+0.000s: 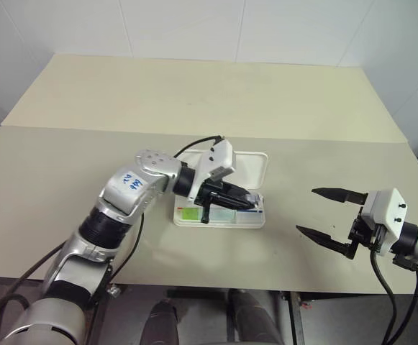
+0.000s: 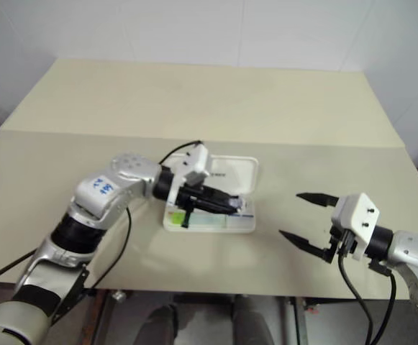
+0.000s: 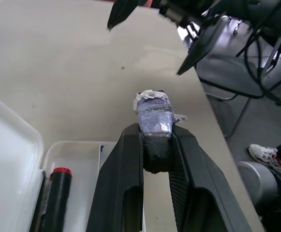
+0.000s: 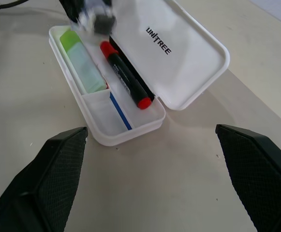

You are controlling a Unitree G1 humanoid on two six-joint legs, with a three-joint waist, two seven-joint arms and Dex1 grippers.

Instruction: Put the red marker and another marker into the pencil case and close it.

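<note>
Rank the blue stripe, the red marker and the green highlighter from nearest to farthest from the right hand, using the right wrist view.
1. Blue stripe, in the pencil case's empty end compartment, closest to the right hand.
2. Red marker, along the hinged edge.
3. Green highlighter, in the far compartment.

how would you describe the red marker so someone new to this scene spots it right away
Near the front middle of the beige table lies the white pencil case, open, its lid marked UNITREE. In its tray, along the hinge side, lies the red marker: a slim black barrel with a red cap and red tail. The green highlighter beside it is flat and lime-capped.
</note>
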